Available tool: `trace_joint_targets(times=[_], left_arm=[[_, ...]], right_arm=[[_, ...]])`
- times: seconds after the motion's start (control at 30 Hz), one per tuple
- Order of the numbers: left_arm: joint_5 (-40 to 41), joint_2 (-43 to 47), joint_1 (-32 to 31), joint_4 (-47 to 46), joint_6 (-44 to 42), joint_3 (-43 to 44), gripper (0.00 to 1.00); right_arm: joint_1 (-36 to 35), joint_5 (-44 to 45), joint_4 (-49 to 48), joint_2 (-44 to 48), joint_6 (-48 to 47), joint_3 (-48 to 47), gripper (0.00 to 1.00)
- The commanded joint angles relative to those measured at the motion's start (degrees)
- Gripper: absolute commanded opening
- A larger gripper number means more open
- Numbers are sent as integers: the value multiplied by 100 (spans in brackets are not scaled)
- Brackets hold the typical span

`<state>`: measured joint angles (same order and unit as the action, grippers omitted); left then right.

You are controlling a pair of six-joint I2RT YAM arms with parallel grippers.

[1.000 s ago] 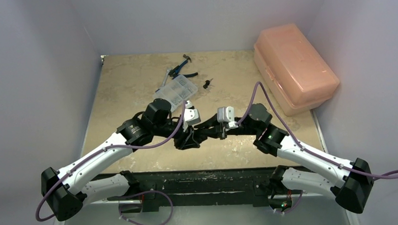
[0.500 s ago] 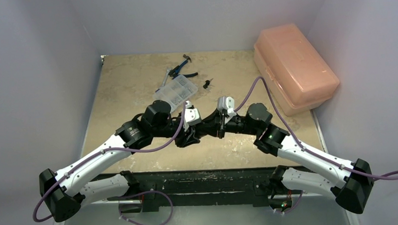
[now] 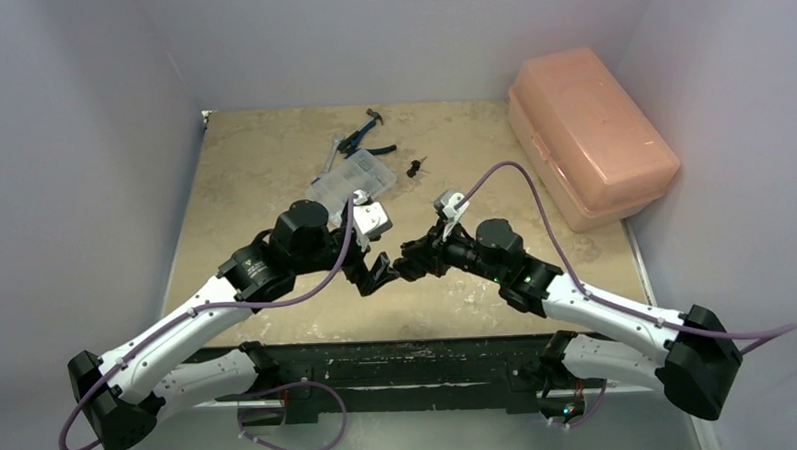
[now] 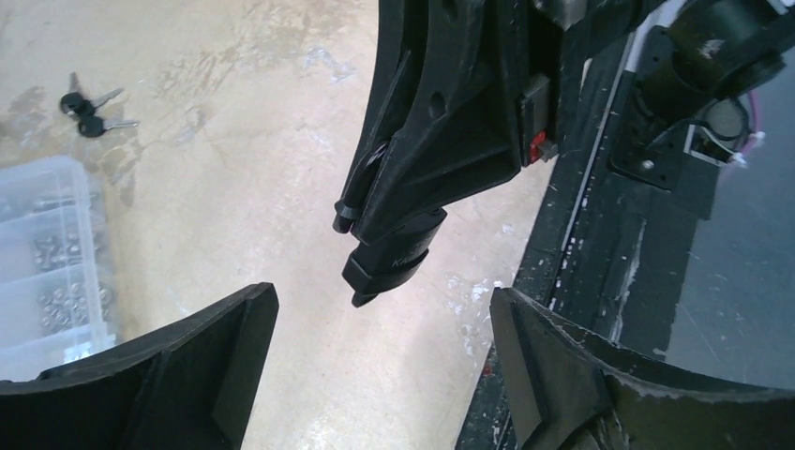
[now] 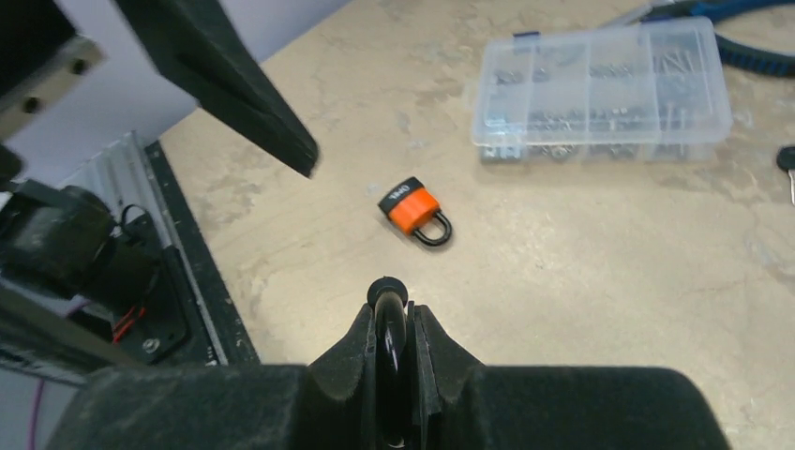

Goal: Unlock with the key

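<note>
Right gripper [image 5: 394, 319] is clamped on a small black thing [image 5: 386, 289]. Beyond it, the orange padlock [image 5: 415, 211] lies loose by the clear compartment box on the desk. Left gripper [image 4: 382, 309] gapes empty. Risk: unheld, the padlock likely skids when the key pushes in.

There are two hands, the left hand [image 4: 382, 295] and the right hand [image 5: 394, 314]. On the one tabletop [image 3: 263, 170] lie one orange padlock [image 5: 417, 211], two black-headed keys [image 4: 71, 101], one clear compartment box [image 5: 605, 89], one pair of blue-handled pliers [image 3: 364, 139] and one pink lidded bin [image 3: 591, 133]. The right hand pinches one small black thing [image 5: 386, 289], too hidden to name.
</note>
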<state>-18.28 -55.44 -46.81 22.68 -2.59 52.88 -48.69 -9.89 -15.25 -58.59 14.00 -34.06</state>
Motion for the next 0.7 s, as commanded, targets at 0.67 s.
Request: trace_joint_targets(times=[0.67], left_arm=[[1964,-467,146,-198,215,107,87]], right_arm=[[1882,-1051,-3727,-4249,2706,-744,8]])
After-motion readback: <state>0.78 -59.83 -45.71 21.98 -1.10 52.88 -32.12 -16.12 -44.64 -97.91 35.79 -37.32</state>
